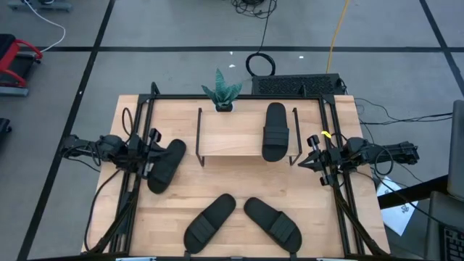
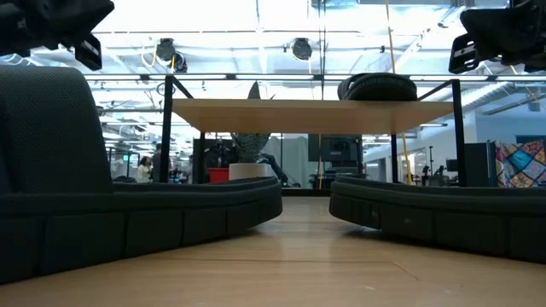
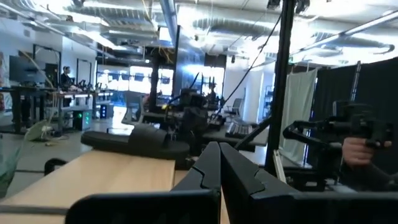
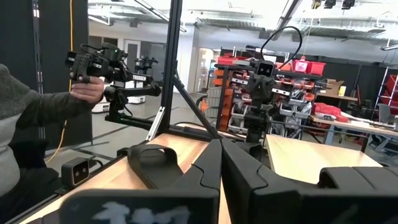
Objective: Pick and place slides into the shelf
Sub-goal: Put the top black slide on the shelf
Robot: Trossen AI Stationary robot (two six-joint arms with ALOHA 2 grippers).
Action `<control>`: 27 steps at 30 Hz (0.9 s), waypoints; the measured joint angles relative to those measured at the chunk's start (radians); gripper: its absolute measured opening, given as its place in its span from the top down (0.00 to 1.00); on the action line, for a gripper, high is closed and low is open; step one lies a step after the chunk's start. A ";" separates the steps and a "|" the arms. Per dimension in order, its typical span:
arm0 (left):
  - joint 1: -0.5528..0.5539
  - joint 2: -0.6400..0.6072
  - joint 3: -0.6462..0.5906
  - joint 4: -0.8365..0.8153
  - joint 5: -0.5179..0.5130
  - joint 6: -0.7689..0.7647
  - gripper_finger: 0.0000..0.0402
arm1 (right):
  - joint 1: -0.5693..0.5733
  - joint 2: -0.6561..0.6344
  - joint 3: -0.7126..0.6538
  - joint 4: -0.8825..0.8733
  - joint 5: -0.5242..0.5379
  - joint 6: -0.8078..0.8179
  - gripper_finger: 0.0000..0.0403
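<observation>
Black slide (image 1: 165,165) sits partly hidden, seemingly under the left gripper (image 1: 154,154), both grippers' fingers clenched empty.

Left hand (image 1: 154,154), right hand (image 1: 310,161) closed, apparently raised.

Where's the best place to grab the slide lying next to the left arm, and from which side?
Probably by its wide strap, coming straight down from above. That slide lies sole-down on the table, angled, with its strap arched up off the sole, so one finger can likely slip under the arch. The left tool, shut now, sits right beside it and would need to open first.
</observation>
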 joint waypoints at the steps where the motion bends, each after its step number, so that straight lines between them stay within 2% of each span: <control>1: 0.000 0.000 0.000 -0.006 -0.010 0.007 1.00 | 0.000 0.000 0.000 0.000 0.000 0.000 1.00; 4: 0.000 0.000 0.002 -0.003 -0.057 0.079 1.00 | 0.000 0.000 0.000 -0.009 0.000 0.000 1.00; 8: -0.022 0.020 0.017 -0.039 -0.038 0.205 1.00 | 0.000 0.000 0.000 -0.023 0.000 0.000 1.00; 12: -0.075 0.090 0.027 -0.029 -0.094 0.207 0.99 | 0.000 0.000 0.000 -0.025 0.000 0.007 1.00; 15: -0.139 0.179 0.079 -0.030 -0.126 0.165 0.96 | 0.000 0.000 0.000 -0.031 0.000 0.027 1.00; 17: -0.193 0.256 0.136 -0.065 -0.189 0.150 0.95 | 0.000 0.000 0.000 -0.045 0.000 0.027 1.00; 19: -0.257 0.340 0.204 -0.153 -0.299 0.138 0.95 | 0.000 0.000 0.000 -0.059 0.000 0.027 1.00; 24: -0.386 0.567 0.418 -0.491 -0.575 0.014 0.95 | 0.000 0.000 0.000 -0.076 0.000 0.074 1.00; 27: -0.436 0.696 0.526 -0.658 -0.631 -0.086 0.95 | 0.000 0.000 0.000 -0.078 0.000 0.087 1.00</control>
